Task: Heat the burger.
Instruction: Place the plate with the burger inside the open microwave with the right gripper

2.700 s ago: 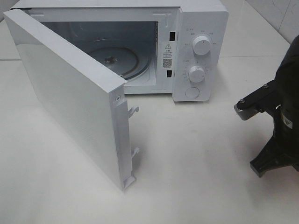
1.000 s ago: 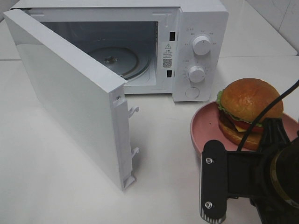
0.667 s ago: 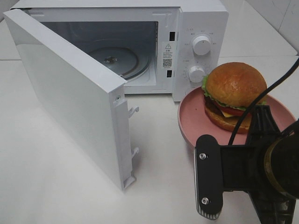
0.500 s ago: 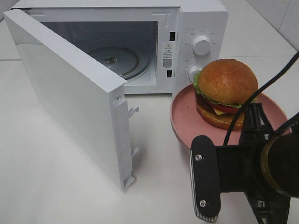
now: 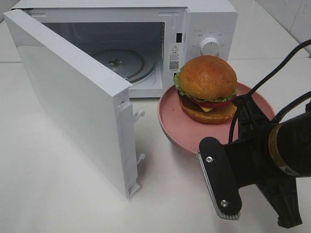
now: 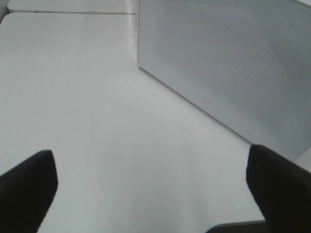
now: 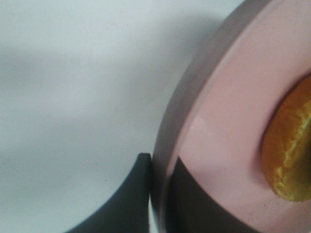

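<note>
Right hand (image 7: 162, 196): closed on the rim of the pink plate (image 5: 177, 127), one finger (image 7: 136, 194) on the outside of the rim, the other on the plate's upper face. The burger (image 5: 206, 87) sits upright on that plate, toward its far side, directly in front of the control panel of the microwave (image 5: 209, 22). The microwave stands at the far edge of the desk (image 5: 63, 194). Its door (image 5: 68, 92) is swung wide open, and the glass turntable (image 5: 119, 60) is visible inside. Left hand (image 6: 155, 194): fingers spread wide, gripping nothing, over the desk near the door's perforated face.
</note>
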Robot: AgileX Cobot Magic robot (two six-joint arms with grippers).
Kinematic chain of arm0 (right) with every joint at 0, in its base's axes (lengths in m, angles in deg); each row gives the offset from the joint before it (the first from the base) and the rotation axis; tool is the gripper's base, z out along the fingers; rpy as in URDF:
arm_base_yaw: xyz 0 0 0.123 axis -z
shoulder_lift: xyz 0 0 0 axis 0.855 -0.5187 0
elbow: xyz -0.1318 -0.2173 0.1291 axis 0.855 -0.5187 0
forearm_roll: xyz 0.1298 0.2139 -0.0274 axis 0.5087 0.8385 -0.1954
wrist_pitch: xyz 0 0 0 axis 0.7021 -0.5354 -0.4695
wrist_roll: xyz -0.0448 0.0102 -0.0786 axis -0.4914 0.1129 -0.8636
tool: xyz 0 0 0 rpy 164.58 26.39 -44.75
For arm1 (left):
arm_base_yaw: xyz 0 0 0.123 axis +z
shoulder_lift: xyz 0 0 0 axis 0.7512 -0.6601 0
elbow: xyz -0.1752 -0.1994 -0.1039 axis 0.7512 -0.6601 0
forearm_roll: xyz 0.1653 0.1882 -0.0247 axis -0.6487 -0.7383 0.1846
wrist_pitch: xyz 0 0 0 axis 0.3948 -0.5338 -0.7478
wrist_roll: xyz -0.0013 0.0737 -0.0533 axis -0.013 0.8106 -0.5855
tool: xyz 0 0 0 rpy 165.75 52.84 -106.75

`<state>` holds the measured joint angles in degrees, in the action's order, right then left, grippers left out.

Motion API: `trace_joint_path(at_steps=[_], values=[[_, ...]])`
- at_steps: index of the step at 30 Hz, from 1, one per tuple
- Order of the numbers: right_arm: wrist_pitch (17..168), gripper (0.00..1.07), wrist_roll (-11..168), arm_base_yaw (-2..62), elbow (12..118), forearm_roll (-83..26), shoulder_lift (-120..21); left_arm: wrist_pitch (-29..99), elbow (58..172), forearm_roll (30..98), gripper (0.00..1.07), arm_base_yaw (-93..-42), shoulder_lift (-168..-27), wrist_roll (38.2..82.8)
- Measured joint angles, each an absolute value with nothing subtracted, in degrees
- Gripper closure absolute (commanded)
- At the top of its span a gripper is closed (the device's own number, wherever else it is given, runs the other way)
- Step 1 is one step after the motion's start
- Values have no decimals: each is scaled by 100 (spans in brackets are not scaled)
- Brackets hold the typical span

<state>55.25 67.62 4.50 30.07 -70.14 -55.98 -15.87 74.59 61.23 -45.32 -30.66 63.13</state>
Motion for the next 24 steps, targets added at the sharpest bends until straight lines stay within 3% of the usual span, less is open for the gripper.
trace_joint_path(at_steps=[13, 24], values=[[6591, 106, 4040, 1555, 2979, -5943, -5598, -1587, 7459, 6123, 9, -4532, -3066, 6313], [7141, 107, -79, 2650, 2956, -3353, -5615, -1587, 7459, 6123, 9, -4532, -3066, 6313]])
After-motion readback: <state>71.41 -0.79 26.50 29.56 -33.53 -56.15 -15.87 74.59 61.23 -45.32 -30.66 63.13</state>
